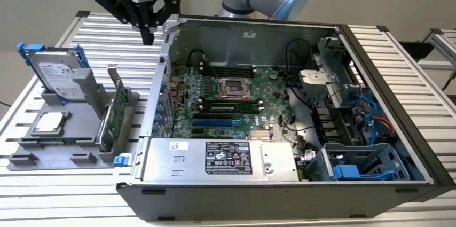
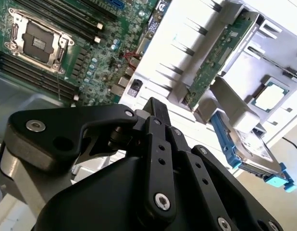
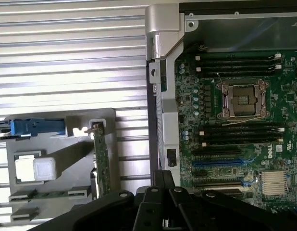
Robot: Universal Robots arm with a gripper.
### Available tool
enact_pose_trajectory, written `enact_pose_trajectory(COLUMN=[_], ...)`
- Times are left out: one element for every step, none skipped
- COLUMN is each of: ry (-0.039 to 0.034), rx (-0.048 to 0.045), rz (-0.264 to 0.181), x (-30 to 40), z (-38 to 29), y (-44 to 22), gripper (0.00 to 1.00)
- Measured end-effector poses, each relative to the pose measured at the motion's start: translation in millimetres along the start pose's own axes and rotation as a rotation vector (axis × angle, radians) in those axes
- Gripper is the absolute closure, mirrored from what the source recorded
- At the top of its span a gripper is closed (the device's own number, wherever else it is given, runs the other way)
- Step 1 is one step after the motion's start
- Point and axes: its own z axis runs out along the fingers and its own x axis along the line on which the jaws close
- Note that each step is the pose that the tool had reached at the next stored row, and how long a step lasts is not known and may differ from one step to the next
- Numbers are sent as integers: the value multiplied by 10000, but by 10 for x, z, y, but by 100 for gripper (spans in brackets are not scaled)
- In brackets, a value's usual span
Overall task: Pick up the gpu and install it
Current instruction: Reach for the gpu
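While the gpu [image 1: 114, 112] stands on its long edge in a slot of the grey holder [image 1: 64, 153], outside the open computer case [image 1: 285, 197] on the exterior view's left, the gripper [image 1: 148, 39] hangs above it near the case's corner. Its fingers are pressed together on nothing, and there is no contact with the card.

Location check, first wrist view: the card shows as a thin green strip, upright, with the silver bracket at one end. The hard drive [image 1: 59, 75] in its blue frame and the processor [image 1: 50, 123] sit in the same holder, near the card but not touching it. The motherboard [image 1: 235, 99] lies flat on the case floor with its expansion slots free.

Handling, judged from the form:
- Light and stiff; a thin flat board should not sag.
- Fragile on the faces: the green side carries exposed components and solder, and the cooler side should not be squeezed hard.
- The metal bracket is likely slippery for the pads and a poor place to grip.
- The connector edge sits down in the holder and is best left untouched.

Best hold, as an estimate: across the card's thickness at the free top edge, near mid-length, so that it hangs balanced and does not swing. Pressure should be moderate, since hard clamping risks cracked parts.
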Motion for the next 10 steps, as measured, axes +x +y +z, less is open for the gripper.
enact_pose_trajectory(ry=[0,0,0,-1,0,-1,0,-1,0,-1], rx=[0,-1,0,0,0,-1,0,0,0,-1], rz=[1,1,1,1,1,0,0,0,0,0], x=[18,35,54,73,91,110,131,152,171,191], z=[0,-1,-1,-1,-2,-2,-3,-3,-4,-4], y=[-1,-3,-4,-6,-8,-10,-13,-16,-19,-21], gripper=[100,100,100,100,100,100,100,100,100,100])
